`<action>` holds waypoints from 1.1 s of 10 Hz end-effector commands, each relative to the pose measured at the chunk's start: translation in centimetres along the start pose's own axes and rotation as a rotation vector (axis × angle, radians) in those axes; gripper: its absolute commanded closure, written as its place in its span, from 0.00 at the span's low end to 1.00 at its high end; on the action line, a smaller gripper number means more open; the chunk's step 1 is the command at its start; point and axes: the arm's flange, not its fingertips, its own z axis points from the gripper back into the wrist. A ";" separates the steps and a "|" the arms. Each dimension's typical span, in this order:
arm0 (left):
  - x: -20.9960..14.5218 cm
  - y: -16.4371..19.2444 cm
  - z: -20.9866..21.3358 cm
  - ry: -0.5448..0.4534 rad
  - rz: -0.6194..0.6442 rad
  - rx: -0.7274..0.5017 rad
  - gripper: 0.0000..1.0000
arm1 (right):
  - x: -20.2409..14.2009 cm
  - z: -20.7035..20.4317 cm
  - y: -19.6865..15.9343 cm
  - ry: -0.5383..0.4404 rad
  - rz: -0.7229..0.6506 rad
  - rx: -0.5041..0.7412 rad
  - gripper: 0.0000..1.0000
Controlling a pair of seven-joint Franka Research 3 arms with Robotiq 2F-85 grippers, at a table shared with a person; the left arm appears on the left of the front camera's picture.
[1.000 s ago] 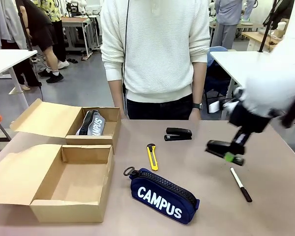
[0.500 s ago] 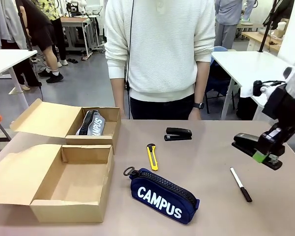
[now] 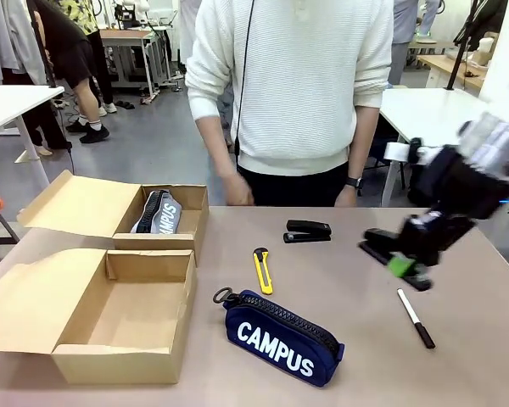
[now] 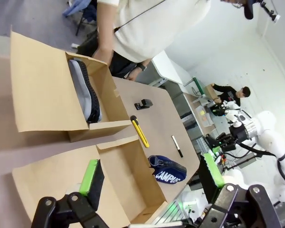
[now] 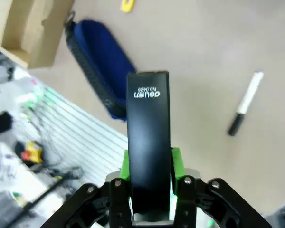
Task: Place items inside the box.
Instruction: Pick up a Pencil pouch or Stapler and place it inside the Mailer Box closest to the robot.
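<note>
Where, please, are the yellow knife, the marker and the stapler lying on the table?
yellow knife [image 3: 262,272], front view, middle of its body.
marker [image 3: 411,311], front view, white barrel.
lying stapler [image 3: 308,231], front view, top arm.

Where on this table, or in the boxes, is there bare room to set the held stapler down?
The near box has a bare floor. Open tabletop lies between the yellow knife, the lying stapler and the marker. Crowded: the far box holds the grey case, and the navy case lies right of the near box.
</note>
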 end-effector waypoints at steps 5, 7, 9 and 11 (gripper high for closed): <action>0.0 -0.1 -0.1 -0.019 -0.018 -0.019 0.00 | 0.0 1.8 3.6 -0.027 -0.223 -0.084 0.63; 0.0 -0.1 -0.1 -0.019 -0.018 -0.019 0.00 | -5.8 5.7 -0.6 -0.127 -0.325 -0.022 0.63; 0.0 -0.1 -0.1 -0.019 -0.018 -0.019 0.00 | -9.8 7.3 -3.7 -0.207 -0.413 0.021 0.63; 0.0 -0.1 -0.1 -0.019 -0.018 -0.019 0.00 | -10.2 7.2 -5.0 -0.231 -0.462 -0.019 0.63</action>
